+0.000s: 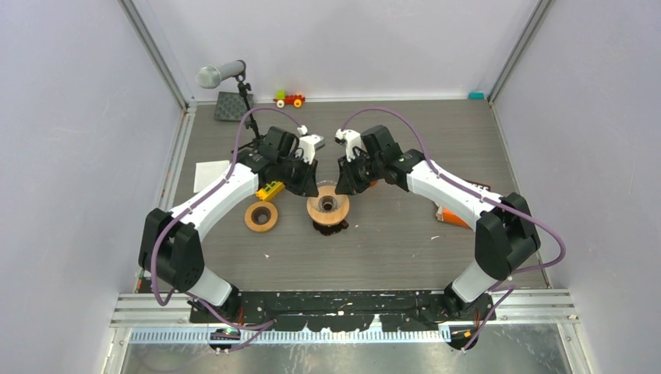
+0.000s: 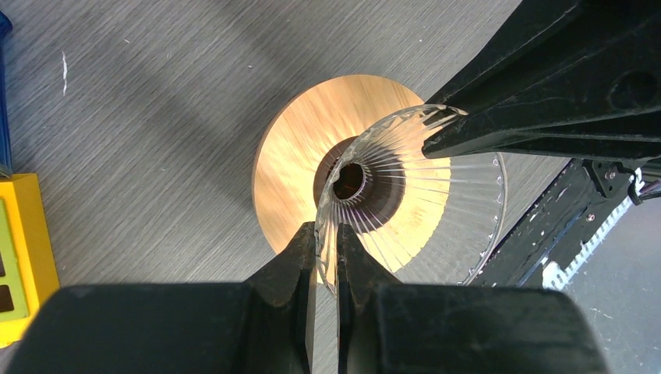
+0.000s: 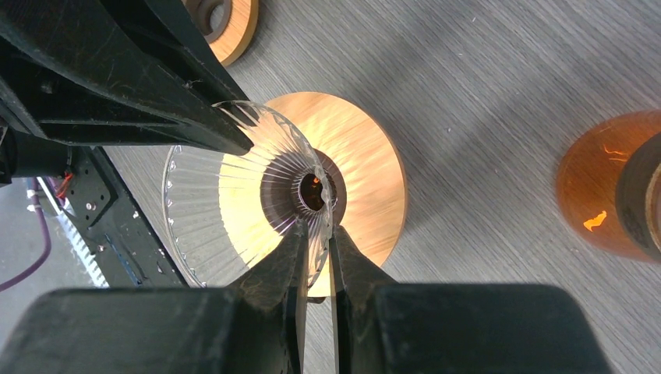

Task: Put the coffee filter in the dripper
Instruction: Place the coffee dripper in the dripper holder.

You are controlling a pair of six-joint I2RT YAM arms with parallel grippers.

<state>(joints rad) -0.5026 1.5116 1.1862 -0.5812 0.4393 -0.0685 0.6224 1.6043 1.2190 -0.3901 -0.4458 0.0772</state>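
Note:
The coffee filter is a clear ribbed cone (image 2: 425, 199) over the dripper's round wooden collar (image 1: 328, 209) in the middle of the table. My left gripper (image 2: 326, 234) is shut on the cone's near rim. My right gripper (image 3: 317, 230) is shut on the opposite rim, and the cone (image 3: 226, 202) shows between the two sets of fingers. In the top view the left gripper (image 1: 308, 187) and right gripper (image 1: 343, 185) meet just above the collar. A flat white paper (image 1: 210, 174) lies at the table's left edge, away from both grippers.
A second wooden ring (image 1: 261, 216) and a yellow block (image 1: 270, 189) lie left of the dripper. An orange object (image 1: 458, 216) lies under the right arm, and an amber translucent thing (image 3: 612, 187) shows right of the collar. A microphone stand (image 1: 220, 75) and a toy (image 1: 289, 99) are at the back.

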